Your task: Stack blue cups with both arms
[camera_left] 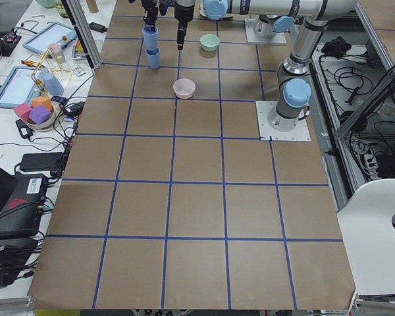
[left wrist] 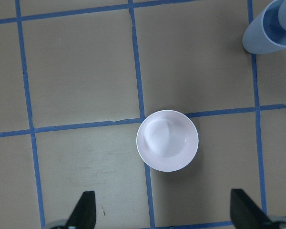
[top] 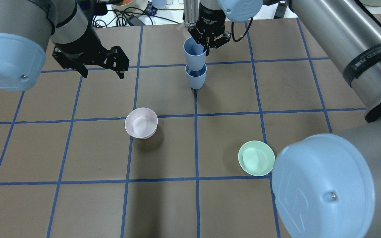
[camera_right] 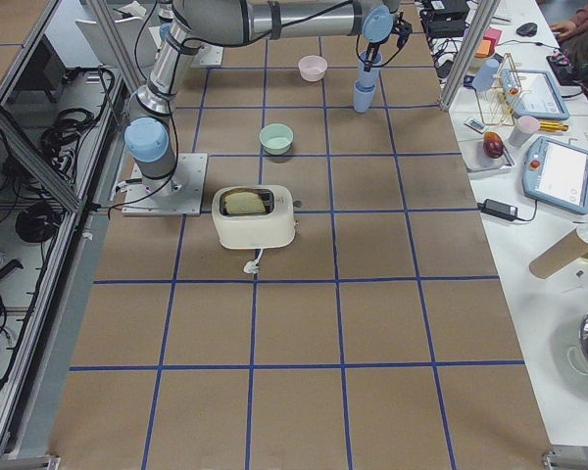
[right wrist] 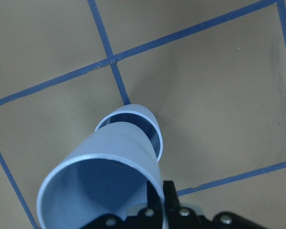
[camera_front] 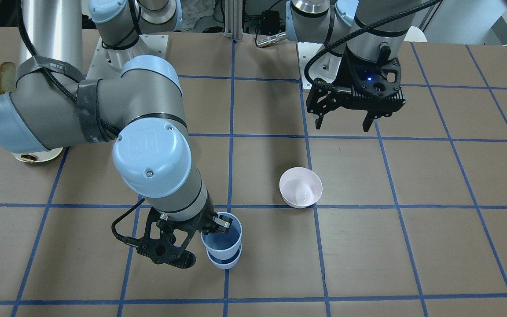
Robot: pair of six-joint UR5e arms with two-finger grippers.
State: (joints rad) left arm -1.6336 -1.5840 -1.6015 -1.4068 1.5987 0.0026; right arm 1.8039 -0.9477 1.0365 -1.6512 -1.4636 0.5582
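Two blue cups stand in line at the far middle of the table. The lower blue cup (top: 196,78) (camera_front: 223,263) stands upright on the table. The upper blue cup (top: 193,52) (camera_front: 222,240) (right wrist: 100,186) is tilted, its base at or just inside the lower cup's mouth (right wrist: 152,129). My right gripper (top: 207,44) (camera_front: 214,226) is shut on the upper cup's rim, one finger inside, one outside. My left gripper (top: 103,73) (camera_front: 342,127) is open and empty, raised above the table, left of the cups. Its fingertips (left wrist: 85,210) frame the pink bowl.
A pale pink bowl (top: 141,123) (camera_front: 300,187) (left wrist: 167,140) sits near the table's middle. A mint-green bowl (top: 256,158) (camera_right: 275,138) sits nearer my right arm's base. A white toaster (camera_right: 254,215) stands by that base. Operators' benches with clutter (camera_left: 39,99) line the far side.
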